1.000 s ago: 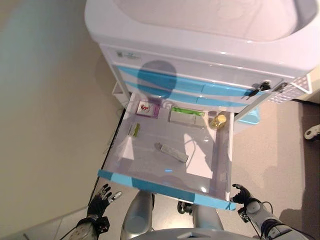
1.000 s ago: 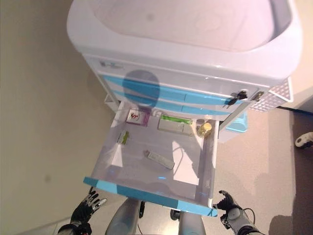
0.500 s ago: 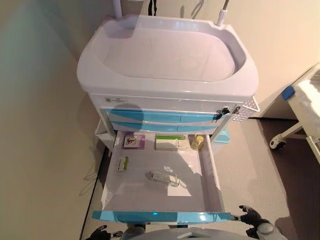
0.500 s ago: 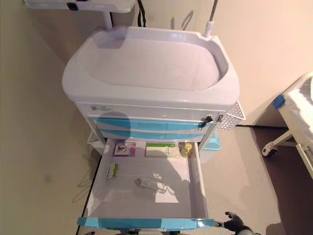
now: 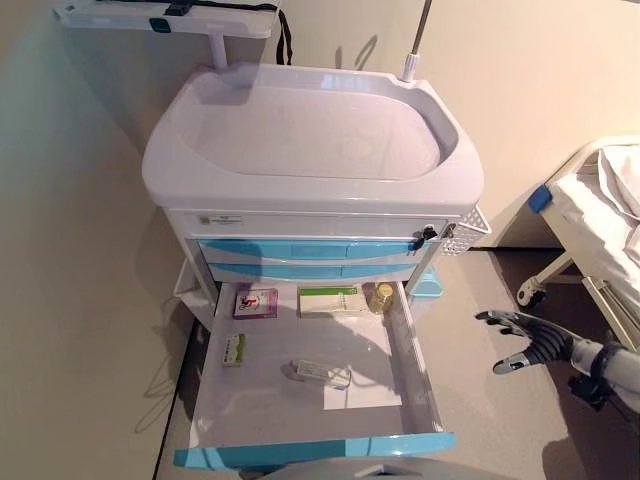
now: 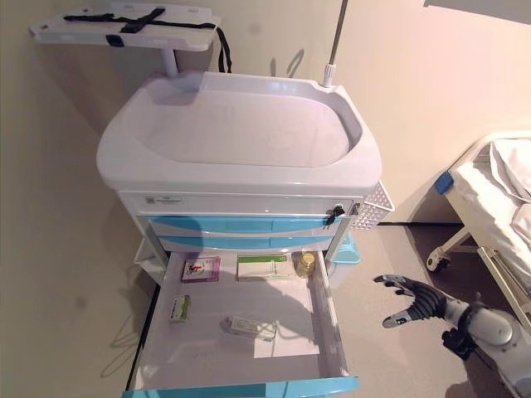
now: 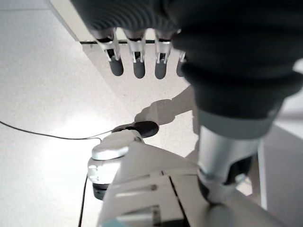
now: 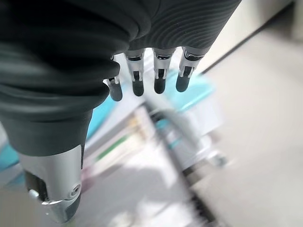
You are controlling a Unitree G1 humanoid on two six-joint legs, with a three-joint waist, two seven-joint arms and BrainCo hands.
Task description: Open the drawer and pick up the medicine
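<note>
The white cart [image 5: 310, 130] has blue drawer fronts, and its bottom drawer [image 5: 310, 450] stands pulled out. Inside lie a purple box [image 5: 256, 302], a green-and-white box [image 5: 330, 299], a small yellow bottle [image 5: 380, 297], a small green pack [image 5: 234, 349] and a clear pack [image 5: 320, 373]. My right hand [image 5: 530, 340] hovers open to the right of the drawer, apart from it, holding nothing. Its straight fingers [image 8: 160, 78] point toward the blurred drawer in the right wrist view. My left hand [image 7: 138, 66] shows only in the left wrist view, fingers straight over the floor, empty.
A bed [image 5: 610, 200] with a wheeled frame stands at the right. The wall runs close along the cart's left side. A white shelf [image 5: 170, 15] on a pole rises behind the cart. A mesh basket [image 5: 468, 228] hangs on the cart's right side, above a blue bin [image 5: 428, 285].
The camera has tilted up, so more of the cart and room shows. My right hand rose from the drawer's front corner to beside the drawer. My left hand left the eye views.
</note>
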